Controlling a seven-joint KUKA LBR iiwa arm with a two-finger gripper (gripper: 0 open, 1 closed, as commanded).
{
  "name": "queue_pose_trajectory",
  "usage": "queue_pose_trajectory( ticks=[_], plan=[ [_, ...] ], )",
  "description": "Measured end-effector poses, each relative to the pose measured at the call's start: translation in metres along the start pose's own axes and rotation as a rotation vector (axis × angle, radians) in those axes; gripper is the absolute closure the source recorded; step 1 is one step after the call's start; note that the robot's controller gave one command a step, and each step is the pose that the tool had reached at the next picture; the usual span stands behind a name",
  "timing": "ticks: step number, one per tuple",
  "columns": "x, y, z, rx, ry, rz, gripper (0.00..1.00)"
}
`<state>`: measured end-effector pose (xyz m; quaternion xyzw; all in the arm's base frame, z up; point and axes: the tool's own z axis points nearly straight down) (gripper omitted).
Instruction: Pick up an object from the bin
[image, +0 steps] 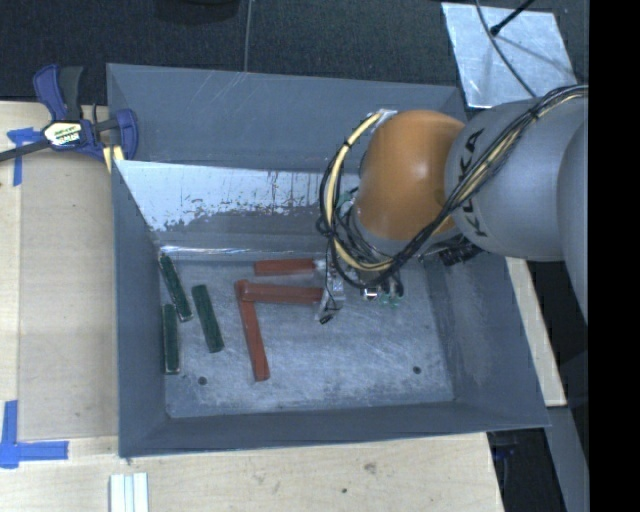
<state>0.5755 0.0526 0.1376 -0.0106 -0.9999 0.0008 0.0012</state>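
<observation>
My gripper (327, 305) shows below the orange wrist cover, near the middle of the bin floor. Its tip sits at the right end of a red-brown bar (277, 293) that lies flat and points left. A second red-brown bar (284, 268) lies just behind it, and a third (253, 342) runs down from the first bar's left end toward the front.
Three dark green bars lie at the left of the bin floor: one slanted at the back left (174, 287), one in the middle (208, 319) and one by the left wall (171, 340). The arm and its cables hang over the bin's right half.
</observation>
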Motion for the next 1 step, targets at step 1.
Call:
queue_pose_trajectory(
  ticks=[1],
  plan=[
    [-0.0117, 0.0071, -0.1262, -0.003, -0.016, -0.011, 1.0]
  ],
)
